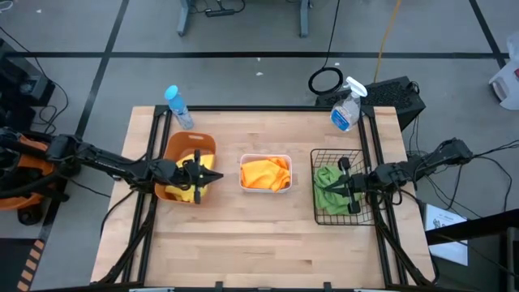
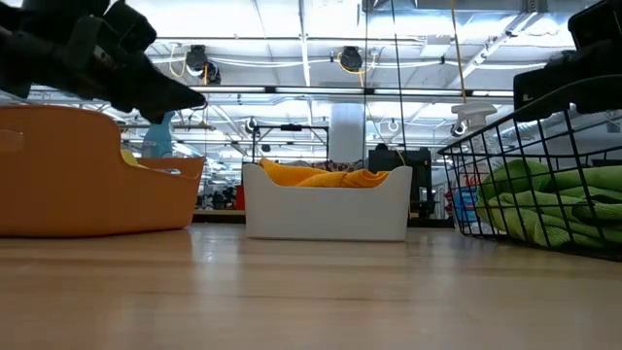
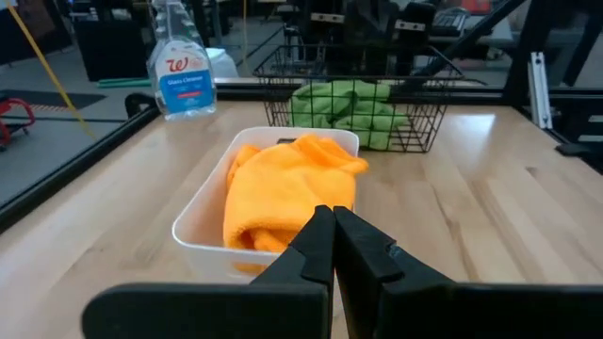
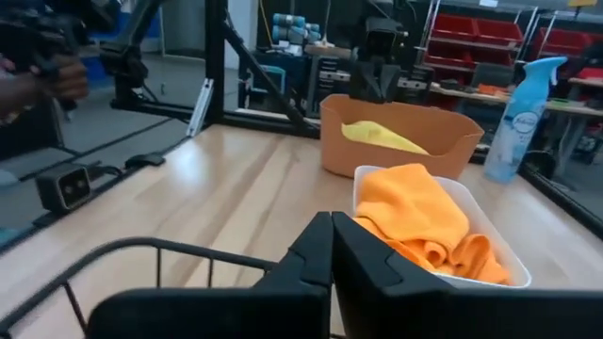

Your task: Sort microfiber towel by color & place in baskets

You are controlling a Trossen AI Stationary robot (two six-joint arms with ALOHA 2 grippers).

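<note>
Yellow towel [image 1: 192, 183] lies in the orange tub [image 1: 182, 151] under the left pincer [image 1: 197, 173] (fingers pressed together); the right pincer [image 1: 347, 185], likewise closed and empty, hovers over the green towels [image 1: 327, 183] in the wire basket [image 1: 324, 215].

One camera hangs overhead, looking straight down on the whole counter [image 1: 268, 243]; another sits at counter level, close to the wood and facing the room behind. Each wrist camera looks across the counter toward the opposite arm from just behind its own pincer, and all four views take in the white tub [image 1: 265, 173].
</note>
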